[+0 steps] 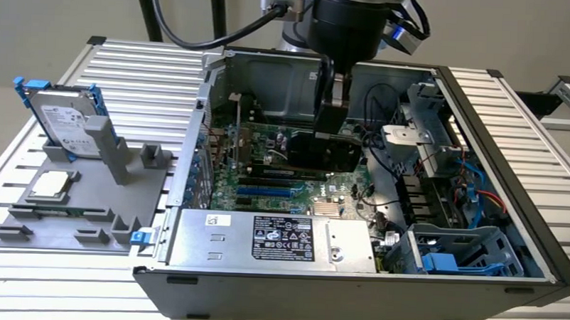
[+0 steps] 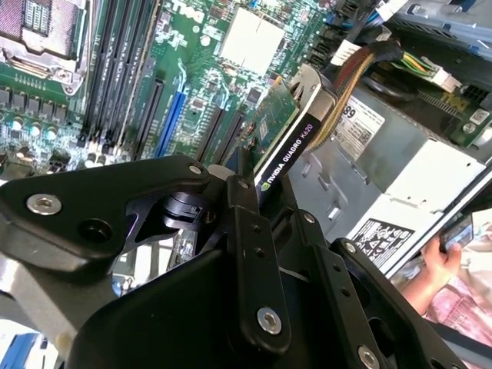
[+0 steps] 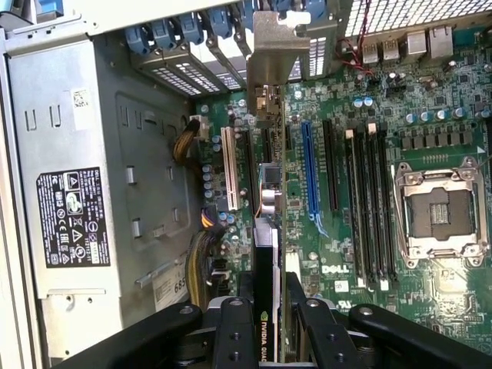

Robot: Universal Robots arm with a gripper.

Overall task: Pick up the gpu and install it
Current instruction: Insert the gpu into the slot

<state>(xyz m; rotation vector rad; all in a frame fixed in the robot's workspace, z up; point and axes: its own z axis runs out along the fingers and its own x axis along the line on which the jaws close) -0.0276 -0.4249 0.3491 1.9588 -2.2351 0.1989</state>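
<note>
Gpu [image 3: 269, 200], a thin card of green board and black cooler, is already lifted, pinched by the black gripper [image 3: 270, 315] over the green motherboard [image 3: 400, 100] inside the open grey computer case [image 1: 513, 139]; seating seems unfinished.

**Support:** silver ribbed aluminium table top [image 1: 127, 62], long parallel slats, seen in the exterior view.

**Item 1:** large black metal computer case [image 1: 356, 301], lying on its side with the open face upward. It covers the middle of the table and much of the exterior view's right. Bare slats show along both of its short sides.

**Item 2:** flat grey plastic holder plate [image 1: 141, 198] with upright posts and pockets. It rests on the slats at the exterior view's left, just beside the case.
</note>
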